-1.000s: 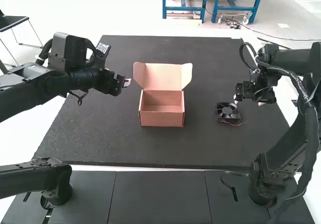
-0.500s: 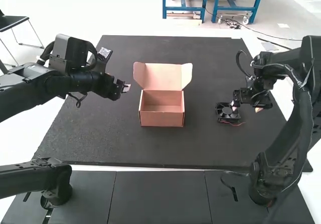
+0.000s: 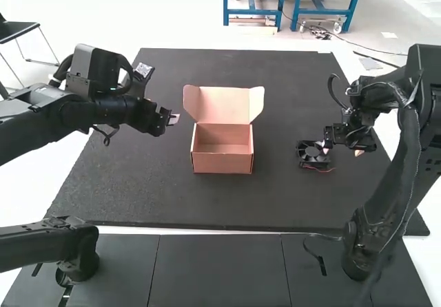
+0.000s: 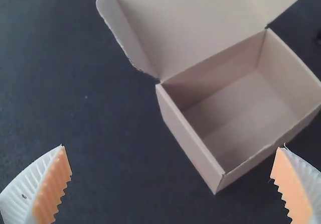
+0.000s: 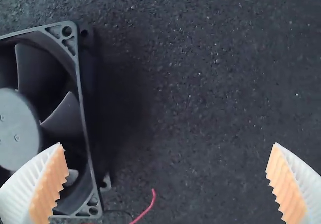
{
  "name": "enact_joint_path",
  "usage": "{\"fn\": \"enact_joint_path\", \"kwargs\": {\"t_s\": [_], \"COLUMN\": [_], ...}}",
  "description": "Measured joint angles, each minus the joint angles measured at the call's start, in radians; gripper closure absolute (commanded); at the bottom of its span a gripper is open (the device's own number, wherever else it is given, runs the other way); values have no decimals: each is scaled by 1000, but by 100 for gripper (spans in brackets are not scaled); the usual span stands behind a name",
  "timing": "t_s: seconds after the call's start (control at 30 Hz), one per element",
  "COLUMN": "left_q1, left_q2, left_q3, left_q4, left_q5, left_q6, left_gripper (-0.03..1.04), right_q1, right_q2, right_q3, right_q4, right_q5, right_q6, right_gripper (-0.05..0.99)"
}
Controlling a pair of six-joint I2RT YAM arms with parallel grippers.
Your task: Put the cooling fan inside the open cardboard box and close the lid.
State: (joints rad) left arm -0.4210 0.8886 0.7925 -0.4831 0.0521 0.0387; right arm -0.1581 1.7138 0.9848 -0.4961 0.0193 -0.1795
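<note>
Black matting (image 3: 138, 183) covers the bench (image 3: 220, 262); near its middle the open cardboard box (image 3: 222, 157) stands empty, and the cooling fan (image 3: 313, 154) lies flat on the mat well to its right. The right end effector (image 3: 340, 149) hangs low over the fan's right edge, fingers spread wide, one above the frame and one over bare mat. Farther back, the left end effector (image 3: 169, 118) hovers beside the box's raised lid (image 3: 222, 104), fingers apart.
</note>
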Motion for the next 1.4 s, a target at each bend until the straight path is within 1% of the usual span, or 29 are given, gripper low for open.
{"fn": "enact_joint_path", "kwargs": {"t_s": [0.57,0.97,1.07,1.1,1.13,1.17,1.3,1.37,1.4], "left_q1": [0,0,0,0,0,0,0,0,0], "left_q2": [-19,-19,-19,-19,-19,-19,-19,-19,-19], "left_q3": [4,4,4,4,4,4,4,4,4], "left_q4": [-14,-5,0,1,0,1,0,-3,-5], "left_q5": [0,0,0,0,0,0,0,0,0], "left_q6": [0,-1,-1,-1,-1,-1,-1,-1,-1], "left_gripper": [7,7,7,7,7,7,7,7,7], "right_q1": [-1,-1,-1,-1,-1,0,6,7,6], "right_q2": [75,119,120,121,124,125,134,137,140], "right_q3": [49,72,72,73,74,74,74,76,79], "right_q4": [-4,-76,-82,-82,-82,-82,-84,-87,-88], "right_q5": [8,3,-4,-10,-17,-29,-87,-118,-129], "right_q6": [-1,-10,-13,-15,-16,-16,-15,-15,-15], "right_gripper": [3,6,15,22,31,41,73,84,86]}}
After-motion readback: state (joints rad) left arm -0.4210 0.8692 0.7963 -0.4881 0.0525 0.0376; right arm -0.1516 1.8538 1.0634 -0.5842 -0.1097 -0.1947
